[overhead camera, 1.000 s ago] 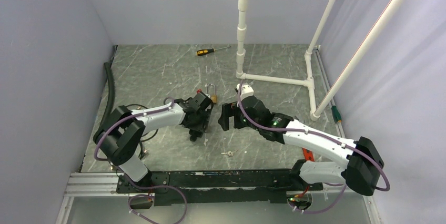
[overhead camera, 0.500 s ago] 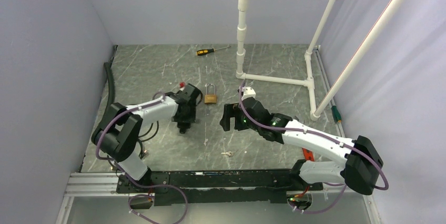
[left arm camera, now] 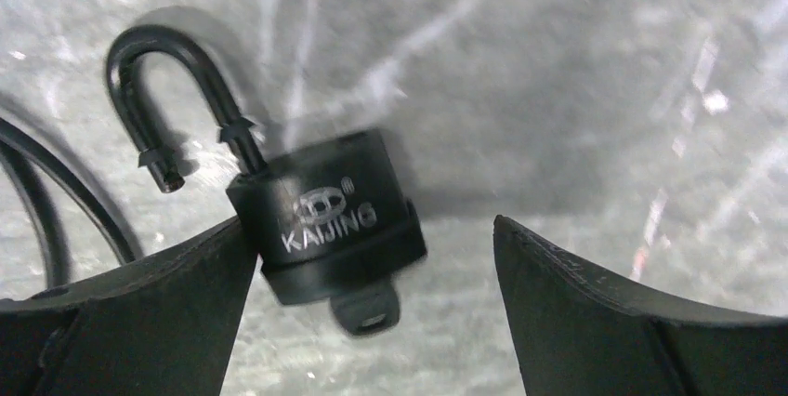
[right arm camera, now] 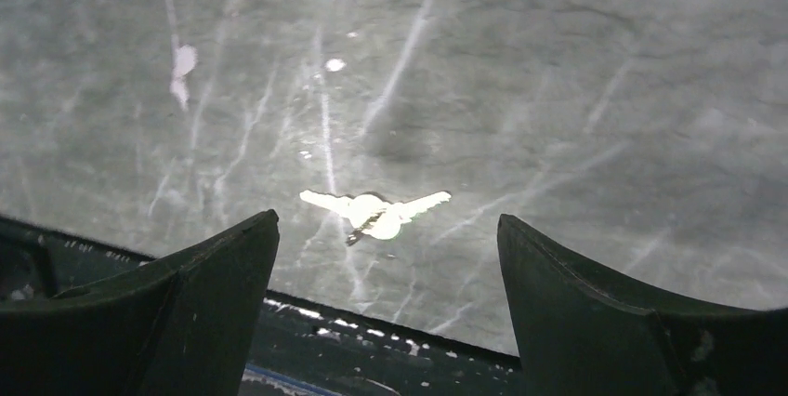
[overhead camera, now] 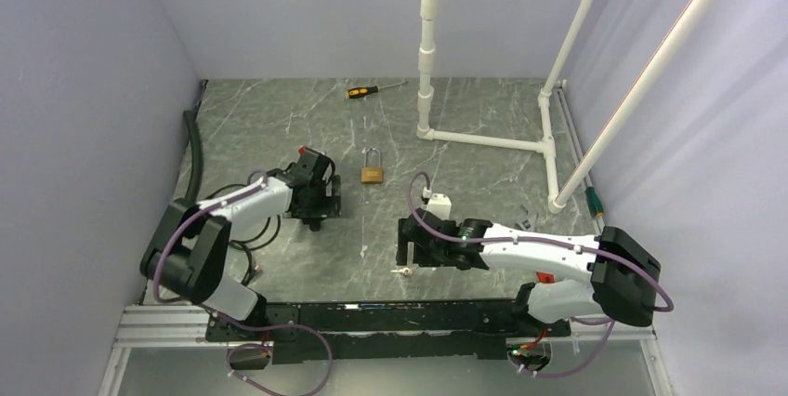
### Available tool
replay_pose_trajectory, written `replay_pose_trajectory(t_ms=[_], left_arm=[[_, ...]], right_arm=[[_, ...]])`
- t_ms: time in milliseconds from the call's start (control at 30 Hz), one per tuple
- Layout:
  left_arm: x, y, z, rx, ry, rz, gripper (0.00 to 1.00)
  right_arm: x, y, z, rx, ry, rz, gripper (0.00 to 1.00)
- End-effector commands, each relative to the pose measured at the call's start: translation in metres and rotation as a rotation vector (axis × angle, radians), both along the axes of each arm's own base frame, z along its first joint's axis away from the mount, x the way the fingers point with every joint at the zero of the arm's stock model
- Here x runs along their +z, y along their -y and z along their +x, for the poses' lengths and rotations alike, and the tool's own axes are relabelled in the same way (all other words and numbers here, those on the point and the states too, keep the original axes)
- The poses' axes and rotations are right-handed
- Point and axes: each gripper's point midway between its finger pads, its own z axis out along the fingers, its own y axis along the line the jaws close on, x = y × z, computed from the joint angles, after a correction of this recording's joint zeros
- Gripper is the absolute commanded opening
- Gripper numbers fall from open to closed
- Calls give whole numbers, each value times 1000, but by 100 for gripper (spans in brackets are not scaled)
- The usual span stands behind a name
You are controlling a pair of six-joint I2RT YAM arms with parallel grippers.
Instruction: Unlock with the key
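Note:
In the left wrist view a black padlock (left arm camera: 325,219) marked KAIJING lies on the grey floor. Its shackle (left arm camera: 172,99) is swung open and a dark key (left arm camera: 367,308) sits in its bottom. My left gripper (left arm camera: 374,229) (overhead camera: 316,205) is open around the padlock, whose body leans on the left finger (left arm camera: 139,312). A brass padlock (overhead camera: 373,173) with its shackle closed lies to the right of that gripper. A shiny pair of keys (right arm camera: 376,210) (overhead camera: 402,271) lies on the floor just ahead of my open right gripper (right arm camera: 387,217) (overhead camera: 405,252), untouched.
A black rail (overhead camera: 372,308) runs along the near edge, right below the keys. A white pipe frame (overhead camera: 483,140) stands at the back right. A screwdriver (overhead camera: 375,90) lies at the back, a black hose (overhead camera: 193,159) along the left wall, and cables (overhead camera: 265,229) by the left arm.
The left arm has drawn back to the left, away from the brass padlock, and its jaws have widened. The right arm has swung down toward the near edge, over the shiny keys.

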Motion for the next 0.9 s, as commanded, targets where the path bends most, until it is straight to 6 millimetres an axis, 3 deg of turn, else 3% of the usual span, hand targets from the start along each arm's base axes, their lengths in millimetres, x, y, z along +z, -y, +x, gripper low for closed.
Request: replay_pose_trajectory(t_ms=[0, 167, 267, 367, 500, 667, 867], left_arm=[[37, 42, -4, -180, 128, -131, 98], [55, 78, -26, -351, 191, -149, 95], [59, 84, -35, -370, 182, -155, 92], [63, 76, -39, -336, 177, -124, 92], [83, 71, -47, -293, 163, -129, 92], [136, 75, -64, -331, 167, -178, 91], [177, 25, -71, -313, 240, -9, 91]], right_arm=[[7, 29, 17, -200, 78, -60, 90], [30, 46, 33, -213, 153, -43, 90], [39, 24, 26, -34, 182, 49, 86], [39, 10, 10, 136, 169, 94, 82], [34, 13, 0, 138, 108, 62, 79], [21, 12, -10, -42, 0, 54, 78], [1, 13, -16, -270, -83, -29, 70]])
